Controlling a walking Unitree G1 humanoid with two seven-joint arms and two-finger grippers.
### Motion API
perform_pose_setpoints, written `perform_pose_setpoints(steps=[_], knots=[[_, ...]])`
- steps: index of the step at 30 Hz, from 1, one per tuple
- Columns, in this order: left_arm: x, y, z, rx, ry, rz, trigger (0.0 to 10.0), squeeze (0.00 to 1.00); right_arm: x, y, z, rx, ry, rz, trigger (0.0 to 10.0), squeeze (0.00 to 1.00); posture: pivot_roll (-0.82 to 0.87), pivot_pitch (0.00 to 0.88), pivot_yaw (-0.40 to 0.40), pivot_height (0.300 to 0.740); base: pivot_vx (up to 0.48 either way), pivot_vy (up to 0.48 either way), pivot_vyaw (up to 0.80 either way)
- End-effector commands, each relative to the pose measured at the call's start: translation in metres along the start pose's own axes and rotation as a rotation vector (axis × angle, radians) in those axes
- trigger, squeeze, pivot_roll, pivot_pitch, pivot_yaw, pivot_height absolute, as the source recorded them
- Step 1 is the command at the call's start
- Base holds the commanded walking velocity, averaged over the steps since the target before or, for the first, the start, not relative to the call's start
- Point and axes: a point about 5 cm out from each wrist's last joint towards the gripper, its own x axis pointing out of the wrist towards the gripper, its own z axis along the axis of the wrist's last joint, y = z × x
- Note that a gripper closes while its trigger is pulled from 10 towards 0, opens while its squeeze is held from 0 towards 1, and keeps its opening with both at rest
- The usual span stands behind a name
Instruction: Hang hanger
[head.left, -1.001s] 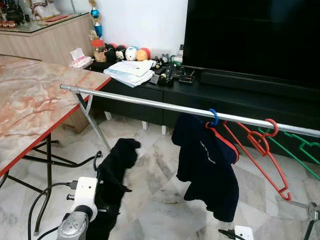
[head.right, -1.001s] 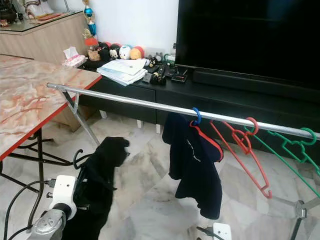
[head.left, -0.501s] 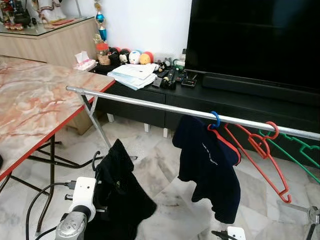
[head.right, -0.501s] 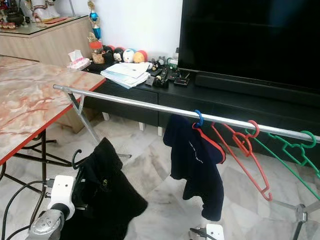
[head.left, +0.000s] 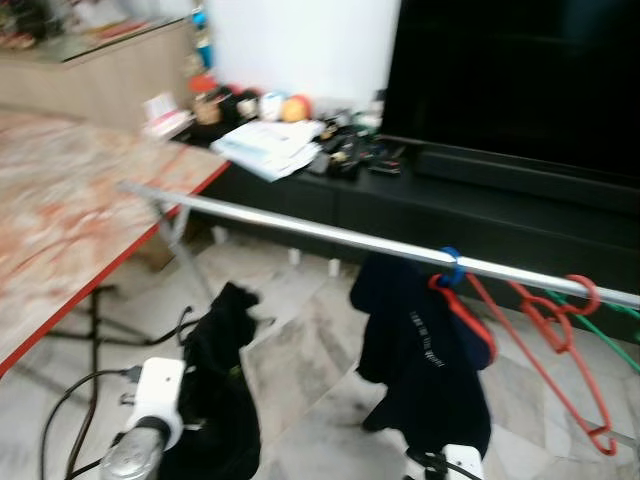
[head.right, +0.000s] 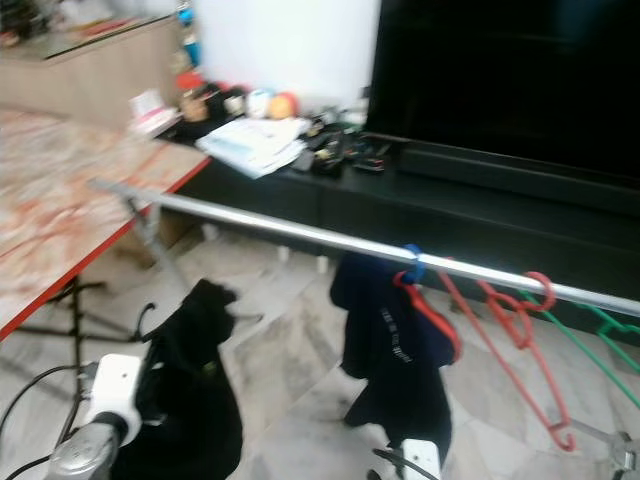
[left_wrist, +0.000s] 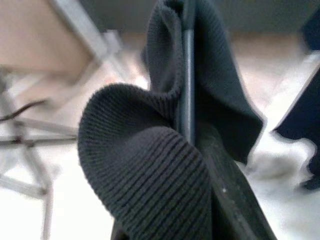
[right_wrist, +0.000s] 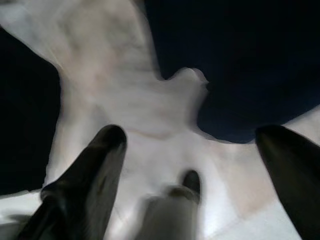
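My left gripper (head.left: 188, 415) is low at the left and holds up a black hanger (left_wrist: 187, 75) with a black knitted garment (head.left: 222, 390) draped over it. The garment hides the fingers. It hangs below and in front of the silver rail (head.left: 320, 232), clear of it. On the rail hang a navy shirt (head.left: 425, 360) on a blue-hooked hanger, a bare red hanger (head.left: 560, 350) and a green hanger (head.left: 612, 335). My right gripper (right_wrist: 192, 135) is open above the marble floor, close to the navy shirt, with nothing between its fingers.
A marble-topped table (head.left: 60, 210) with a red edge stands at the left, close to the rail's left leg (head.left: 178, 225). Behind the rail runs a black TV console (head.left: 400, 190) with papers (head.left: 270, 145) and a large dark TV (head.left: 520, 80).
The view has shifted and blurred, so the camera moved. The black garment, spread out to the right half a second ago, now hangs narrow and straight.
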Motion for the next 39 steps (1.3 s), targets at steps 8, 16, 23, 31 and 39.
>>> perform_pose_setpoints(steps=[8,16,23,31,39], knots=[[-0.003,0.01,0.002,0.027,-0.017,-0.041,10.0,0.0,0.003,0.011,0.008,-0.006,-0.013,0.036,10.0,0.0,-0.03,0.053,0.054,0.74,0.241,0.0,0.0],[-0.006,-0.007,-0.003,0.174,0.028,-0.263,10.0,0.0,0.003,0.011,0.007,-0.027,-0.005,0.046,10.0,0.0,-0.03,0.044,0.056,0.74,0.0,0.0,0.0],[0.006,-0.013,0.014,0.317,-0.025,-0.322,10.0,0.0,0.003,0.012,0.008,-0.046,-0.002,0.053,10.0,0.0,-0.02,0.047,0.052,0.74,0.0,0.0,0.0],[0.03,-0.02,0.046,0.376,-0.085,-0.307,10.0,0.0,0.003,0.012,0.009,-0.041,-0.006,0.051,10.0,0.0,-0.03,0.058,0.055,0.74,0.0,0.0,0.0],[0.051,-0.024,0.071,0.331,-0.097,-0.231,10.0,0.0,0.003,0.011,0.011,-0.049,-0.007,0.049,10.0,0.0,-0.03,0.067,0.051,0.74,0.0,0.0,0.0]])
